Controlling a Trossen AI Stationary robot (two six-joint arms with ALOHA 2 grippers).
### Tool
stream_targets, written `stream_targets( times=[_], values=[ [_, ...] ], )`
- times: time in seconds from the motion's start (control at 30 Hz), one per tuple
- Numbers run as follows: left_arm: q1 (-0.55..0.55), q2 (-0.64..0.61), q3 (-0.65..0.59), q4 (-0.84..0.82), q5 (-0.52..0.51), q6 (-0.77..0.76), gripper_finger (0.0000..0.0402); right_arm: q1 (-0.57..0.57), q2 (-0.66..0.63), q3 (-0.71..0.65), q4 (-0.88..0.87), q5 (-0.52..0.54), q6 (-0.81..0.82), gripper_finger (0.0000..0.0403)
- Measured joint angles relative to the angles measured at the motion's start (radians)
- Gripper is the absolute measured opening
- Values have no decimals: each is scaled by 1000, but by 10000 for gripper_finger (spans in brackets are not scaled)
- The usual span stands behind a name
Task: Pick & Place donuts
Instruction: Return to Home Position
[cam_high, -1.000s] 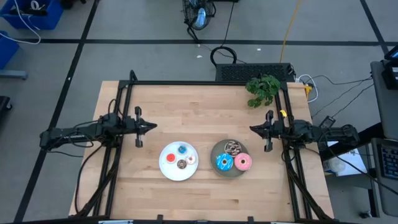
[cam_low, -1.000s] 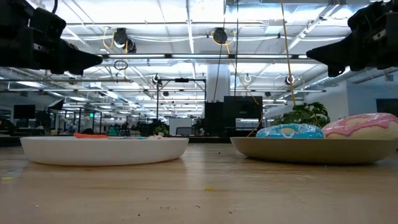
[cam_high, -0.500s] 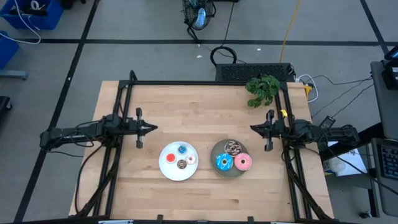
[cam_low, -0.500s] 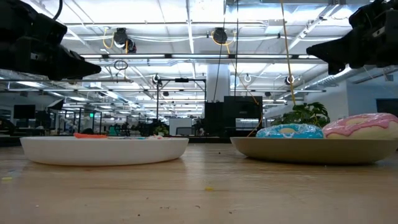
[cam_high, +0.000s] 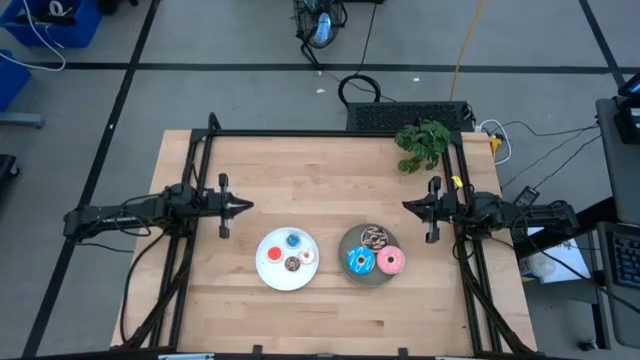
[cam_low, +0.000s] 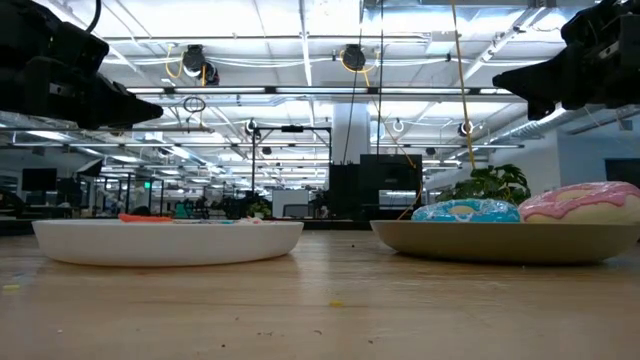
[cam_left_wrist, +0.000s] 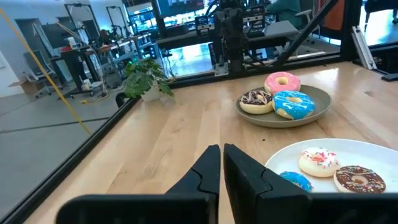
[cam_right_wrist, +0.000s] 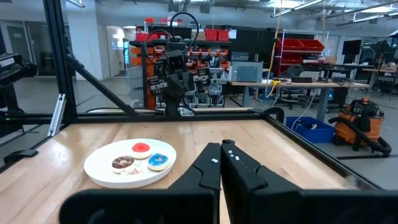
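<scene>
From above, I see the left gripper over the left side of the counter. The right gripper is over the right side. Both point toward the middle, and neither touches a plate. The white plate holds four tiny donuts: the red donut, the blue donut, the brown donut and the whitish-pink donut. Just beside it, on the right arm's side, the grey plate holds three bigger ones. They are the chocolate donut, the blue-iced donut and the pink-iced donut. A green plant stands near a far corner, on the right arm's side.

From counter height, both grippers hang high up, well above the plates. The blue-iced and pink-iced donuts poke up over the grey plate's rim.

From the left wrist, the left gripper's fingers are just slightly apart and hold nothing. Both plates with their donuts lie ahead of it.

From the right wrist, the right gripper's fingers are pressed together and hold nothing. The white plate lies ahead with its tiny donuts.
</scene>
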Motion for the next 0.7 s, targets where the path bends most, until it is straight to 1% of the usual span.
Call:
stream_targets(
  times=[0.2, 0.7],
  values=[
    [0, 0, 0, 0, 0, 3, 45, 0, 0, 0, 1, 0, 0, 0],
    [0, 0, 0, 1, 0, 2, 47, 0, 0, 0, 1, 0, 1, 0]
  ],
)
